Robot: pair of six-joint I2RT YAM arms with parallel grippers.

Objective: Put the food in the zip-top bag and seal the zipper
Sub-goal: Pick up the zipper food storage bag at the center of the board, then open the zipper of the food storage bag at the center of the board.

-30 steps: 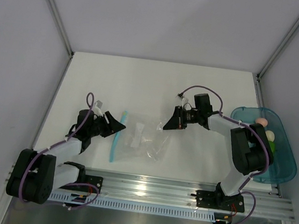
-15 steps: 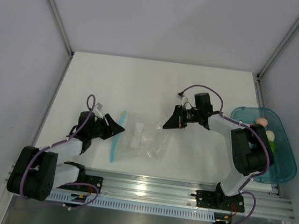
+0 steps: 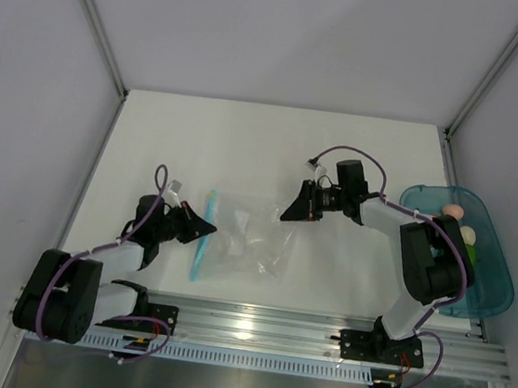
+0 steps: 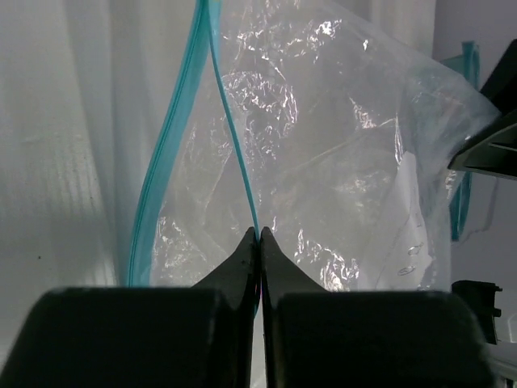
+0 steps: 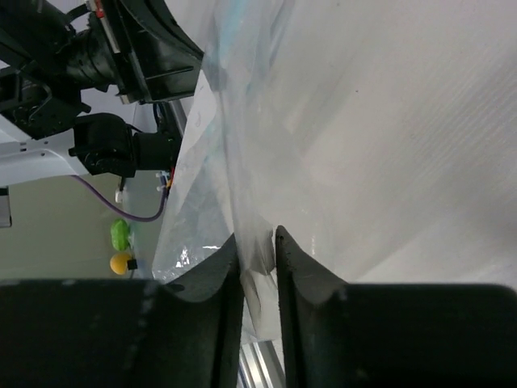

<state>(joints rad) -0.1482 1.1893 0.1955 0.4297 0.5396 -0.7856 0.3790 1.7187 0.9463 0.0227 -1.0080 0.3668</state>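
2 grippers clamp the zip-top bag (image 3: 251, 246), left of centre near the table's (image 3: 246, 146) near edge. Left gripper (image 3: 211, 230) pinches the zipper (image 3: 197, 257), which runs near-to-far, mouth facing the left edge; right gripper (image 3: 285, 216) nips the bag's far-right corner. Toy foods (image 3: 453, 211) sit in the teal tray (image 3: 500, 296) beyond the table's right edge.

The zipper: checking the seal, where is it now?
In the top view the zipper runs along the left edge of the zip-top bag, left of centre, pinched by the left gripper.

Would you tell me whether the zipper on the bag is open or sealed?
Open: the zipper shows as two teal strips spread apart, the left gripper pinching only one.
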